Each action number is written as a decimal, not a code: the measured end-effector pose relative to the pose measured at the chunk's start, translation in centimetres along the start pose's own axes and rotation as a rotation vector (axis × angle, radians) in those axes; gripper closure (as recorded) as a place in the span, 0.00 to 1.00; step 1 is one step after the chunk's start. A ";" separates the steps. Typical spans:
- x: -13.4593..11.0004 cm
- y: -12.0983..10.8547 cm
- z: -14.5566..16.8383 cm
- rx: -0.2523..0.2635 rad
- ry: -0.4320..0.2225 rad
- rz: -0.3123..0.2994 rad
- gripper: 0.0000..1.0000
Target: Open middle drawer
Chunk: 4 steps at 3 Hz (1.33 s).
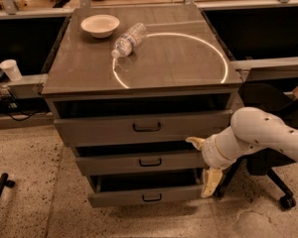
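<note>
The grey cabinet [139,78] has three drawers stacked at its front. The middle drawer [114,163] has a low wide front with a small black loop handle [150,162] at its centre. It stands slightly out, with a dark gap above it. My gripper [203,162], on a white arm [268,135] coming from the right, is at the right end of the middle drawer's front. It is open and empty. One fingertip [193,142] is at the drawer's top right corner, and the other finger [211,182] hangs beside the bottom drawer.
The top drawer [99,129] and the bottom drawer [119,198] also stand slightly out. A white bowl [100,25] and a lying plastic bottle [128,38] are on the cabinet top. A black office chair [273,167] is at the right behind my arm. A paper cup [10,69] is at the left.
</note>
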<state>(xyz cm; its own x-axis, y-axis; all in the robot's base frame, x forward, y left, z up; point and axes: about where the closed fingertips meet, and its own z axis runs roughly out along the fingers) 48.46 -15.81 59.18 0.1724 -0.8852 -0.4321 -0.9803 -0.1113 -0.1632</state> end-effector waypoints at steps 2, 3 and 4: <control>2.8 0.9 7.9 0.027 -0.166 -0.082 0.00; 3.9 1.0 8.8 0.048 -0.194 -0.113 0.00; 3.8 1.0 8.7 0.045 -0.190 -0.119 0.00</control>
<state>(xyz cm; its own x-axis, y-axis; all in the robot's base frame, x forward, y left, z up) 49.00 -15.30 49.64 0.3055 -0.7656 -0.5662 -0.9475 -0.1857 -0.2602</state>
